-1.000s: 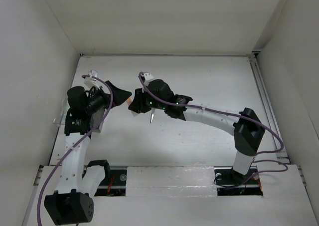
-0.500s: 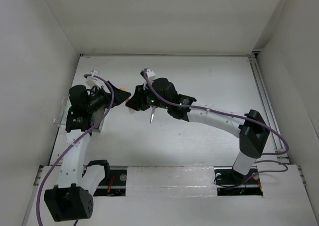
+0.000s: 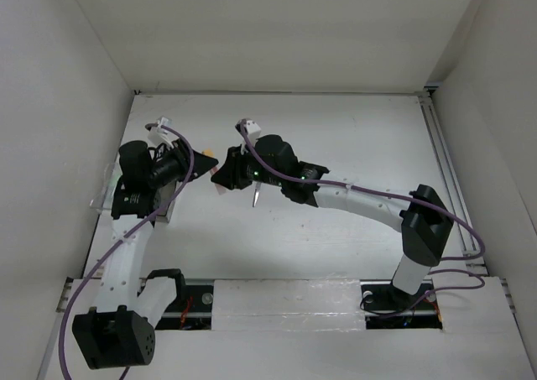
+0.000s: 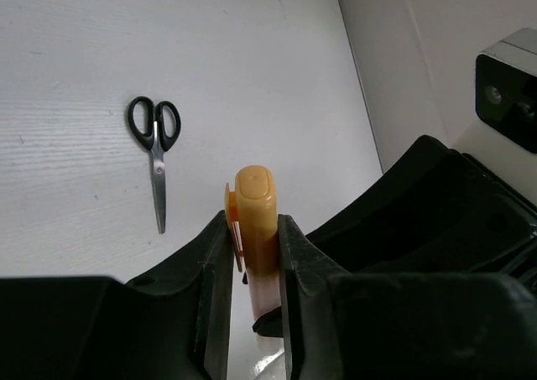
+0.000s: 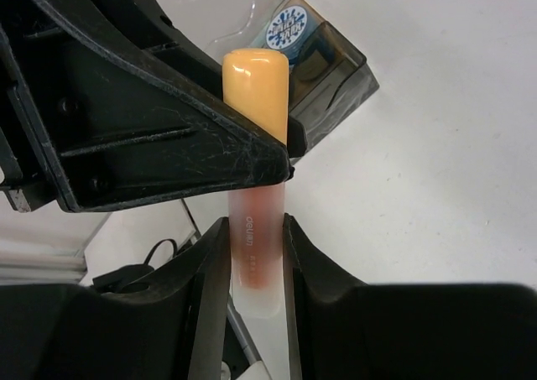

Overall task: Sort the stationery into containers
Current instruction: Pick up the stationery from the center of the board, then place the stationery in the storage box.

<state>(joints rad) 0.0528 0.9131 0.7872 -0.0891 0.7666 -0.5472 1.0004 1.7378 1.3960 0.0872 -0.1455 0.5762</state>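
Your left gripper (image 4: pixel 252 250) has just clamped the orange cap of the highlighter (image 4: pixel 255 200), while the right gripper (image 5: pixel 255 258) grips its pink barrel. The handover looks ready, so the right should let go next.

Looks like a robotics lab test cell, not a home or shop: plain white table (image 3: pixel 336 246) boxed in by bare white panels (image 3: pixel 50 103), left arm (image 3: pixel 124 254) and right arm (image 3: pixel 357 202) bolted to a rail (image 3: pixel 294 300) at the near edge, purple cables (image 3: pixel 369 190) strung along them.
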